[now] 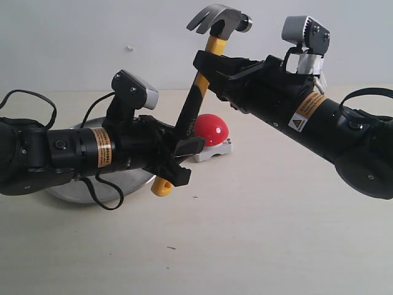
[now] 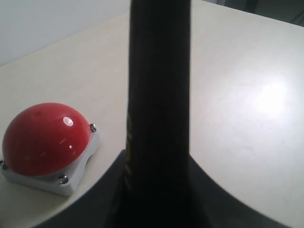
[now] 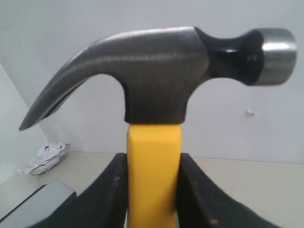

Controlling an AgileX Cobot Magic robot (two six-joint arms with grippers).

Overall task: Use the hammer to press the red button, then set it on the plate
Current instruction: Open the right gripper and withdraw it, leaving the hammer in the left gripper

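The hammer [image 1: 191,114] stands nearly upright above the table, steel head [image 3: 161,71] at the top and yellow butt [image 1: 161,186] at the bottom. My left gripper [image 1: 186,157] is shut on the lower black part of the handle [image 2: 159,95]. My right gripper [image 1: 207,66] is shut on the yellow neck [image 3: 153,161] just under the head. The red button [image 1: 210,130] sits on its light-grey base on the table behind the handle, also seen beside the handle as a red dome [image 2: 45,137]. The plate [image 1: 126,184] lies behind and under my left arm, mostly hidden.
A pale wall runs close behind the table. In the right wrist view a crumpled white object [image 3: 45,156] lies at the table's far edge and a grey box corner [image 3: 33,204] shows near the jaws. Bare tabletop [image 1: 258,233] stretches in front of both arms.
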